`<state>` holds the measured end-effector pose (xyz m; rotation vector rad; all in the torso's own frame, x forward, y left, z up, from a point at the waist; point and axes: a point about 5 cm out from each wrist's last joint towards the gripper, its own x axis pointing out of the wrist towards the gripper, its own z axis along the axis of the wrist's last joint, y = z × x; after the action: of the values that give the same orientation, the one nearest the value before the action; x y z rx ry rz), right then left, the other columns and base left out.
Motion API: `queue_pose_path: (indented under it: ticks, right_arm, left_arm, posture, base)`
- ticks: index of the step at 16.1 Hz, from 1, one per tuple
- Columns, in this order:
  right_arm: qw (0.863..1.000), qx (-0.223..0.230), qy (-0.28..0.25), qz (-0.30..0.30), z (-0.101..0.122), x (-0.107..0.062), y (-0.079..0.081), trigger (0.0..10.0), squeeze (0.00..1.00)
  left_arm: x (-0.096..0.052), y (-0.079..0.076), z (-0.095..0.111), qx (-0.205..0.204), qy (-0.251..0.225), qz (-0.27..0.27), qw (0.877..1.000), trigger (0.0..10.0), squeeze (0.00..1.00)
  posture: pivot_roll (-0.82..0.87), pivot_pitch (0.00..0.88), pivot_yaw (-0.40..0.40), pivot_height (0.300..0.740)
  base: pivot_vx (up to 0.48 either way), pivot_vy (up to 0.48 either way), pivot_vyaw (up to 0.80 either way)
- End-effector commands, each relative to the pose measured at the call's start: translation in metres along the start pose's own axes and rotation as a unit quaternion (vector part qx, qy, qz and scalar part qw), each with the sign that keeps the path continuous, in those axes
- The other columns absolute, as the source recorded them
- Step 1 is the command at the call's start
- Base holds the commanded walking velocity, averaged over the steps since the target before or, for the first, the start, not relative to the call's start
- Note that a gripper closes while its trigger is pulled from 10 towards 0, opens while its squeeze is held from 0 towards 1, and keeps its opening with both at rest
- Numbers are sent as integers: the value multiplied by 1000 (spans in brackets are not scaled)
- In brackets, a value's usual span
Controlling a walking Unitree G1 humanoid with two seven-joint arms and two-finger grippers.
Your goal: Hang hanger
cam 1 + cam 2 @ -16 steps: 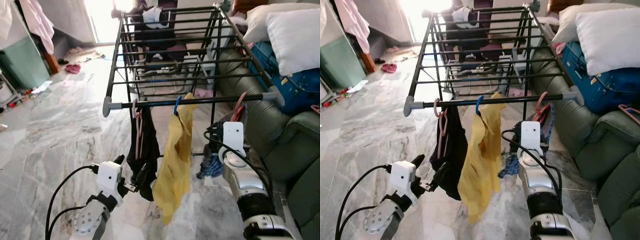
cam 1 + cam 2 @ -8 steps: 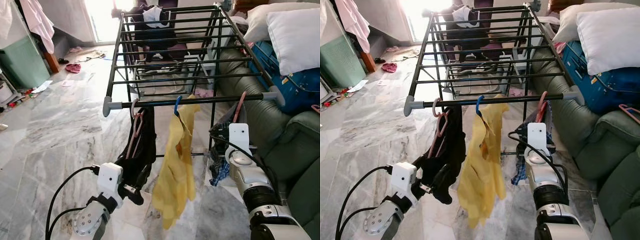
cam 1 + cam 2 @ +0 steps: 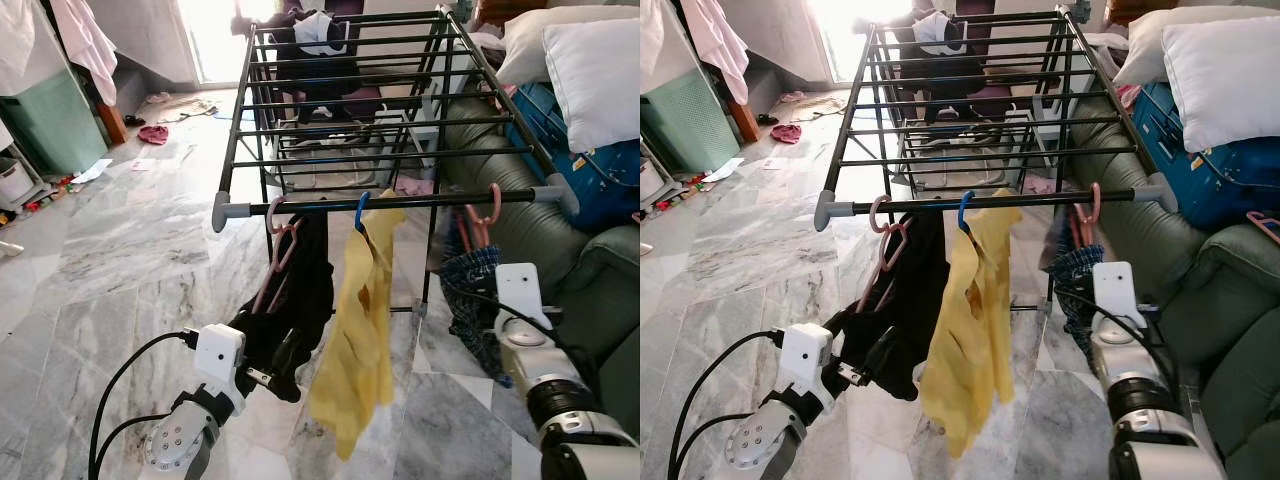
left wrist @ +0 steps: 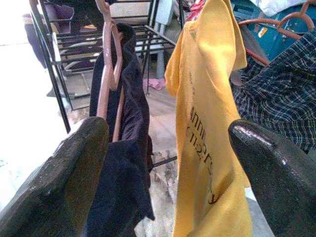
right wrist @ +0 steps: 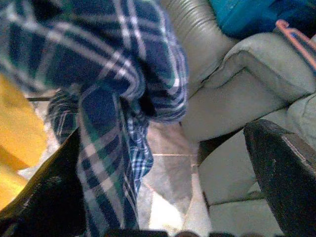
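Three hangers (image 3: 481, 222) sit hooked on the rack's front bar (image 3: 400, 201), so hanging looks done. Both grippers, left (image 4: 163, 163) and right (image 5: 168, 192), have jaws released; next we'd just back away.

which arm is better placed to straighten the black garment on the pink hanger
Left. The left gripper sits open right beside the black garment on the pink hanger. The right gripper is by the plaid garment, beyond the yellow shirt.

This is a lived-in home, a room used for drying laundry. A black drying rack (image 3: 380, 110) stands on a marble floor (image 3: 110, 260), a green sofa (image 3: 590, 290) with pillows (image 3: 590, 70) just beside it, clothes strewn on the floor beyond it.
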<state>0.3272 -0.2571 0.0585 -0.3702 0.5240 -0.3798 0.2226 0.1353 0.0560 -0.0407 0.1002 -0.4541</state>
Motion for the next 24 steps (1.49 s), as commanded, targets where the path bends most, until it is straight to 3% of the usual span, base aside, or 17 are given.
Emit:
queue_pose_path:
  ticks: [1,4,8,9,13,17,20,24]
  right_arm:
    - [999,-24,-26,8,13,2,-1,10000,0]
    - [996,-69,-52,26,23,5,-2,10000,0]
    - [995,-63,-50,60,32,8,-6,10000,0]
    - [994,-58,-54,82,33,8,-2,0,0]
    - [990,-42,-76,113,40,6,8,0,0]
    - [989,-38,-65,129,34,5,12,0,0]
    - [994,-20,-33,99,21,7,2,0,0]
    - [995,-5,-35,91,19,8,-1,0,0]
  left_arm:
    - [1,0,4,10,-2,-5,1000,10000,0]
    - [1,-1,4,12,1,-3,1000,10000,0]
    - [0,1,0,14,5,3,1000,10000,0]
    - [-2,1,-2,13,7,6,1000,10000,0]
    - [-3,2,-4,19,8,14,1000,10000,0]
    - [-2,1,-2,17,2,5,1000,10000,0]
    - [-3,2,-2,21,2,7,1000,10000,0]
    - [-3,2,-3,22,3,8,1000,10000,0]
  posture:
    - [-86,0,47,740]
    - [-82,0,43,740]
    - [-71,0,31,740]
    - [-66,0,28,740]
    - [-65,0,28,740]
    - [-65,0,33,740]
    - [-63,0,35,740]
    - [-65,0,35,740]
  base:
    - [0,0,0]
    - [0,0,0]
    - [0,0,0]
    - [0,0,0]
    - [0,0,0]
    - [0,0,0]
    - [0,0,0]
    - [0,0,0]
